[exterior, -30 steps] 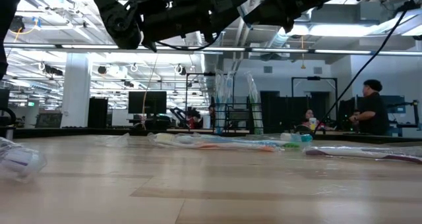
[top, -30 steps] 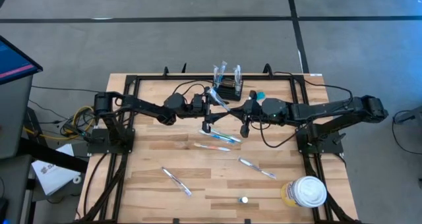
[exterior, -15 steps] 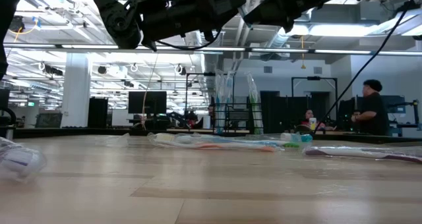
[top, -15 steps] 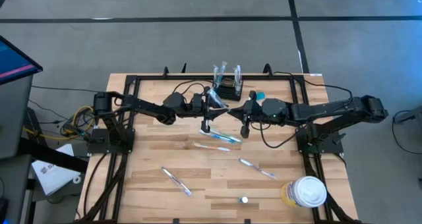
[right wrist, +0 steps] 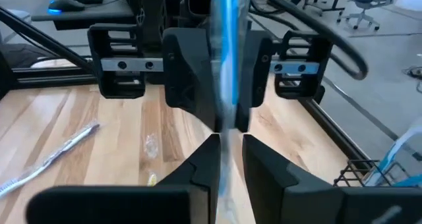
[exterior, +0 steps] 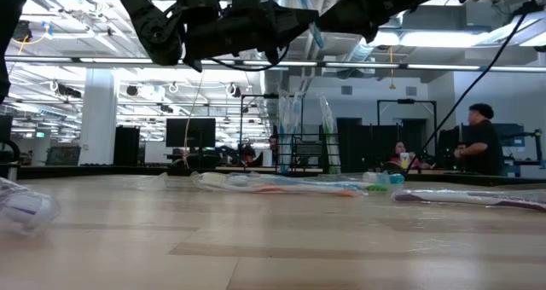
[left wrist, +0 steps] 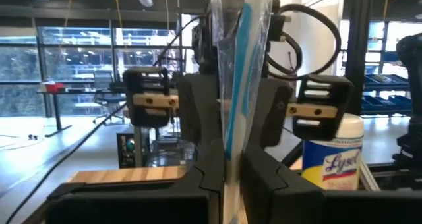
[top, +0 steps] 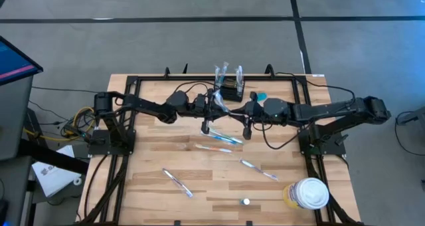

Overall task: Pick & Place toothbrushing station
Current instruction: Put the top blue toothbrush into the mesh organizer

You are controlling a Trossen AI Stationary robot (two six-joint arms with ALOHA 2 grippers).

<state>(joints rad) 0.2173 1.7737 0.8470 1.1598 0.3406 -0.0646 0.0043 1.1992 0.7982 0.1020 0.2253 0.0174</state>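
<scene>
Two hands (top: 211,113) (top: 247,114) around one wrapped toothbrush (top: 219,101)

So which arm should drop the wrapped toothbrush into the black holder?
Probably left, though it's close. The left end effector pinches the wrapped toothbrush and the right end effector is opening around it; from above, it sticks out beside the left one, toward the toothbrushing station.

The toothbrushing station (top: 232,90) sits at the table's (top: 146,179) far edge (mid-width) — wrapped toothbrushes (top: 217,136) lie before it.

Small black wire-mesh holder box (top: 232,90), upright at the table's far edge, wrapped brushes standing inside, just beyond both grippers
</scene>
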